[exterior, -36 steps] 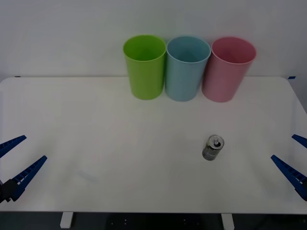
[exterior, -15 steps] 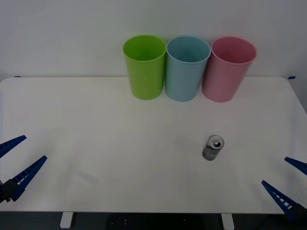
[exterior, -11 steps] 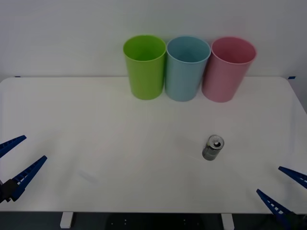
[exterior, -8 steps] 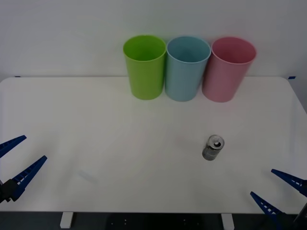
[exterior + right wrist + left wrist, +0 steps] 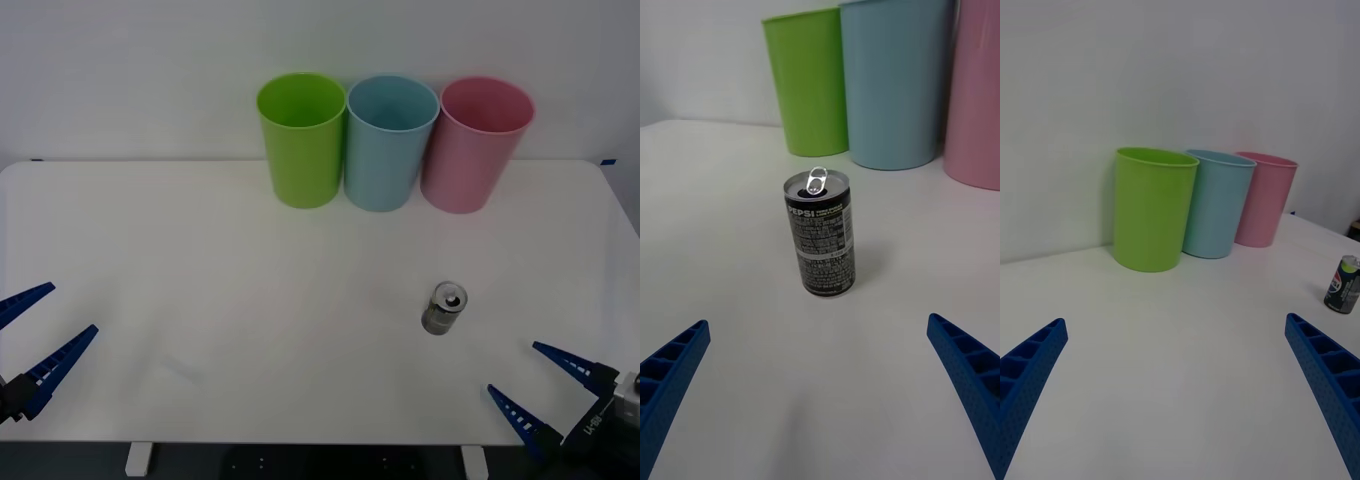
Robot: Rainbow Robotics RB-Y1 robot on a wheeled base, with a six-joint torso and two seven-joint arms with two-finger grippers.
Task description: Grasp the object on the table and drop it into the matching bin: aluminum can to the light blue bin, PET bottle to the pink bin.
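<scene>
Standing upright on the table, the can sits right of centre, well short of the three bins and apart from them; its shiny top and pull tab face up, and the right wrist view shows dark printed sides. Along the far edge the green bin, blue bin and pink bin stand in a row, each just beside the next; the blue one is in the middle. At the near right corner the right gripper hangs low over the table with its blue fingers spread wide, holding nothing; the can lies ahead of it, between the lines of the two fingers but not touching either. Parked at the near left edge, the left gripper has its fingers spread too and is empty, well apart from the can.
</scene>
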